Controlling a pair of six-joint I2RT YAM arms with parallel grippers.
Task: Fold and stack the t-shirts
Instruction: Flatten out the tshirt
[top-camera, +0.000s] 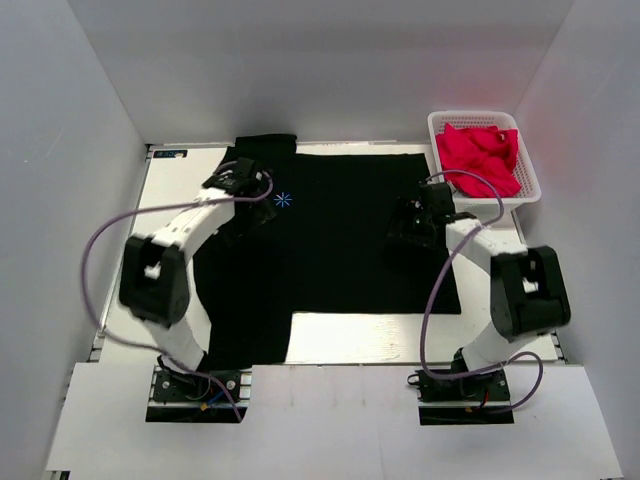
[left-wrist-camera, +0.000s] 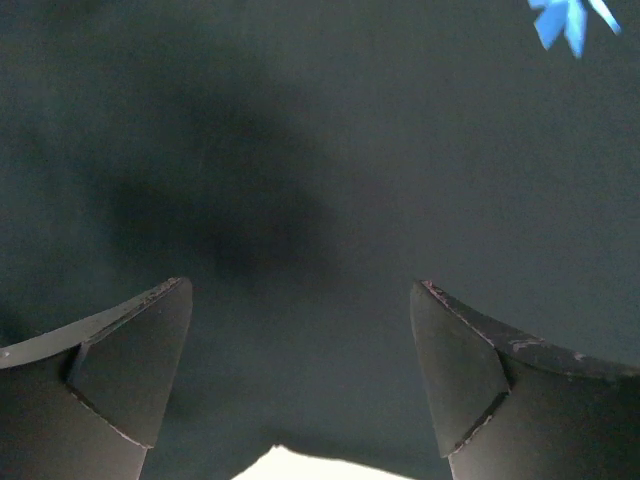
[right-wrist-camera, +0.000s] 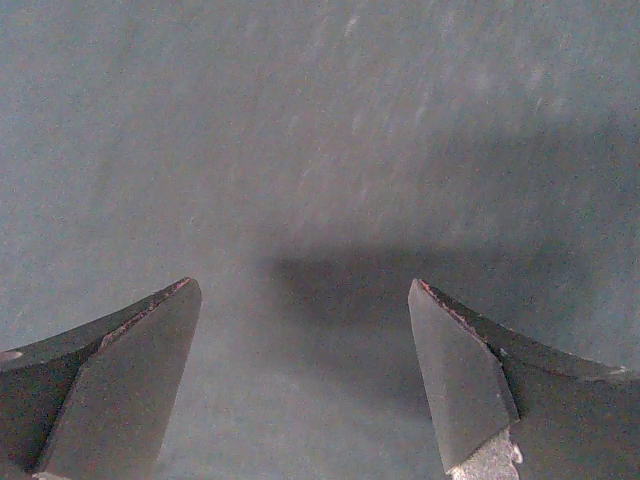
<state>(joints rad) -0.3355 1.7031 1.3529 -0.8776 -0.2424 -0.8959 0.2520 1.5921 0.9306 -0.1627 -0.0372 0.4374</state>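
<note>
Across the middle of the white table (top-camera: 350, 340), one black t-shirt (top-camera: 340, 230) lies spread flat. It covers most of the surface. One part reaches past the far edge at upper left, and another runs down toward the left arm's base.

- Print: a small light-blue starburst (top-camera: 283, 199) on the shirt, left of centre. It also shows in the upper right corner of the left wrist view (left-wrist-camera: 572, 18).
- Left gripper (top-camera: 245, 183): over the shirt's far left part, just beside the starburst. The wrist view shows the gripper (left-wrist-camera: 300, 290) with fingers spread wide, nothing between them, black cloth filling the frame and a sliver of white table at the bottom edge.
- Right gripper (top-camera: 415, 225): over the shirt's right side, near its right edge. The wrist view shows it (right-wrist-camera: 302, 285) with fingers spread wide and empty, and a soft shadow on the cloth beneath.
- Contact with the cloth: none for the left gripper; cannot tell for the right.
- Far right corner: a white basket (top-camera: 531, 172) holds bunched red cloth (top-camera: 480, 150). It stands just beyond the shirt's corner.
- Purple cables (top-camera: 100, 240) loop from each arm.
</note>
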